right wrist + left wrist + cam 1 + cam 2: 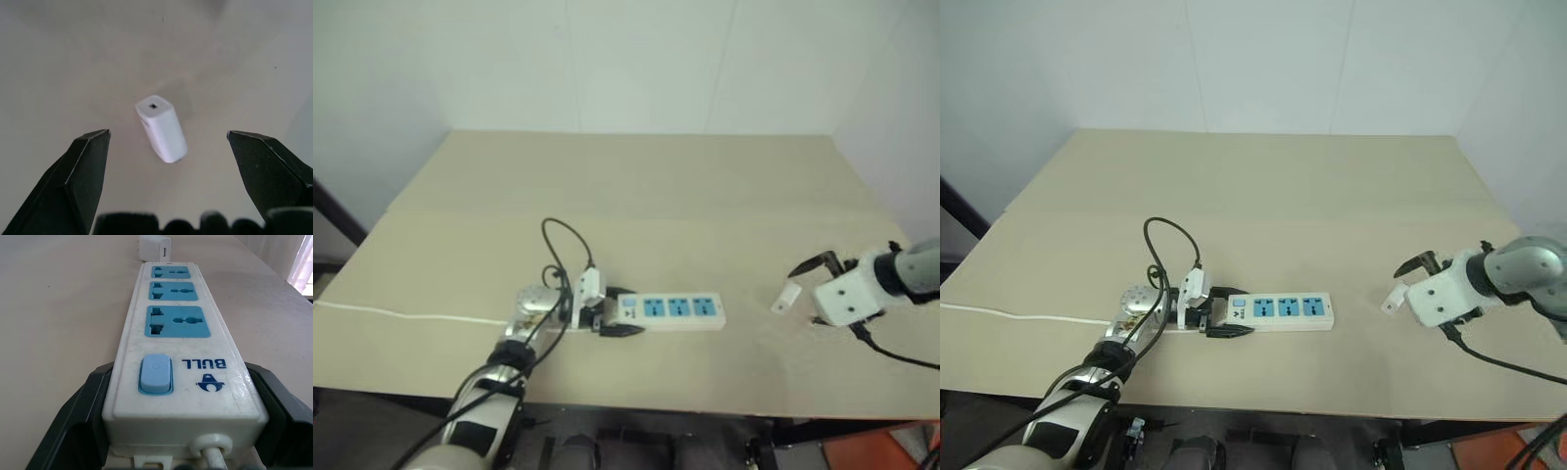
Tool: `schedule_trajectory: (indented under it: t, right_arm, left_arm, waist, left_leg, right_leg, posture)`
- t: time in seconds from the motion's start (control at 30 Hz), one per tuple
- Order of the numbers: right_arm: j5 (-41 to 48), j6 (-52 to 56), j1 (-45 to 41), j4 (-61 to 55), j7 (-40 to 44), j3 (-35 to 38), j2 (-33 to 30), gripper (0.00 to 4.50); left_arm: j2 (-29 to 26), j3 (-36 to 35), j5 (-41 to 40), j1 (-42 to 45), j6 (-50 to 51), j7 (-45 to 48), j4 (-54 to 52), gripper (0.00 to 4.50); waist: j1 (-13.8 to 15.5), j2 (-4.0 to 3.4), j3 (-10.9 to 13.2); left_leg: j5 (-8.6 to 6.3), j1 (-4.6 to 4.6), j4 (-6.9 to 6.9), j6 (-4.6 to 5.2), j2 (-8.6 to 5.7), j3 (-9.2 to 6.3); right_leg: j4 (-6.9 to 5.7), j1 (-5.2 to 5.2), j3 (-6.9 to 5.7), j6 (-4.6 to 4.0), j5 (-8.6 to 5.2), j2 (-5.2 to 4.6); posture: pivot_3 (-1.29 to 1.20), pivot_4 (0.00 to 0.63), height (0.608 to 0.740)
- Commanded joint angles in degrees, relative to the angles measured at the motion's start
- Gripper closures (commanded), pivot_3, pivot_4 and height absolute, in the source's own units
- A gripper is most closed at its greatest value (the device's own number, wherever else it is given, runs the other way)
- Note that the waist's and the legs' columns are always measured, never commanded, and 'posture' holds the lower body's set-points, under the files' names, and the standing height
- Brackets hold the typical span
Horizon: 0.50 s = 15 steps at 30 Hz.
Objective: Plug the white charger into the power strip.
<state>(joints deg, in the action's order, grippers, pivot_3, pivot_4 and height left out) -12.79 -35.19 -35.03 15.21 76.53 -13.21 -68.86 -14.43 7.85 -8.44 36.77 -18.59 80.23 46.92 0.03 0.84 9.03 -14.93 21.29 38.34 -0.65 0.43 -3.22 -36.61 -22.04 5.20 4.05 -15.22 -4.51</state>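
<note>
The left gripper (1224,313) is pinching the long white power strip (1283,310) near the beige tabletop's (1263,196) front edge. The right gripper (168,142), fingers spread wide, is hanging above the small white plastic charger (161,128). It should centre over the charger before closing.

The power strip (183,377) carries the one readable word — "BULL", in dark blue capitals beside its blue switch (155,374), upside down in the left wrist view. Next to the word sits a small blue logo (210,382) — a rounded emblem, too small to make out further.
</note>
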Motion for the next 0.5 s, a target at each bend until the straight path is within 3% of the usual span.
schedule_trajectory:
  t: [0.03, 0.5]
  right_arm:
    - [-3.7, -6.8, -5.7, 6.5, 1.5, -3.7, 1.7, 0.00]
    - [-15.4, -17.5, -18.6, 24.2, -0.2, -15.9, 11.8, 0.00]
  left_arm:
    - [0.6, 3.1, 3.0, -1.8, 1.6, -0.6, 1.1, 1.19]
    - [0.6, 2.9, 3.0, -2.3, 2.2, -3.5, -0.2, 1.19]
  waist:
    - [0.2, 0.00, 0.0]
    - [0.1, -0.03, 0.0]
  left_leg:
    - [0.00, 0.00, -0.01, 0.00, 0.00, -0.01]
    - [0.00, -0.01, -0.01, 0.00, -0.03, 0.01]
  right_leg:
    - [0.02, -0.01, -0.01, 0.00, 0.00, 0.00]
    - [-0.01, -0.02, 0.03, -0.04, 0.02, -0.04]
  posture:
    - [0.00, 0.150, 0.740]
    - [0.00, 0.150, 0.740]
